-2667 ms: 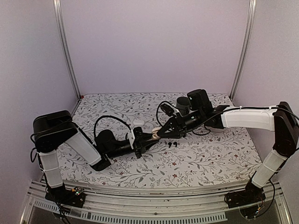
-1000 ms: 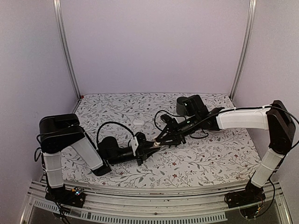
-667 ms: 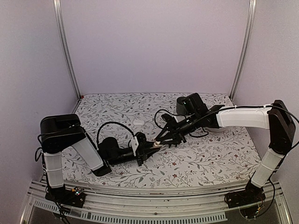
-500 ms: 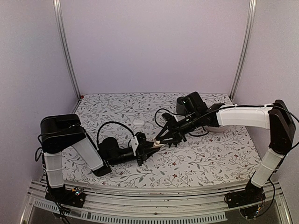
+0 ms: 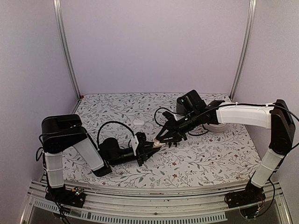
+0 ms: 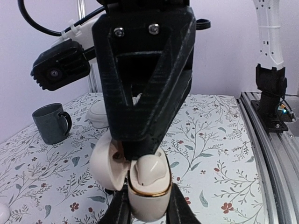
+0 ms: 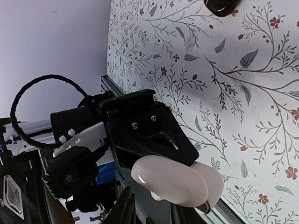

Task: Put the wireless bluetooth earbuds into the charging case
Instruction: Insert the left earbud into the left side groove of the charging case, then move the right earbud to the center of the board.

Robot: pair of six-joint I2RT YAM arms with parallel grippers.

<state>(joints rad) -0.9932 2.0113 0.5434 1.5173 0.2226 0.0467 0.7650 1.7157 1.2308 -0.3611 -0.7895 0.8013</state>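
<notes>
Top external: one open charging case (image 5: 157, 144) clamped in left jaws, raised off tabletop (image 5: 210, 158), right jaws directly over it.
Left wrist: right jaws narrow, cannot tell whether gripping an earbud. One mug (image 6: 51, 123).
Right wrist: one dark earbud (image 7: 219, 5) loose on tabletop.
Risk of knocking case askew or dropping a bud through misaligned push.

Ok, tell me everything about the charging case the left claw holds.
The charging case is a glossy cream pebble, plastic by the look, with a gold rim round its mouth. Its base is pinched in the left claw over the floral table, mouth facing outward. Its lid hangs open to one side. A rounded cream part fills the mouth. The right claw reaches down to its open top.
</notes>
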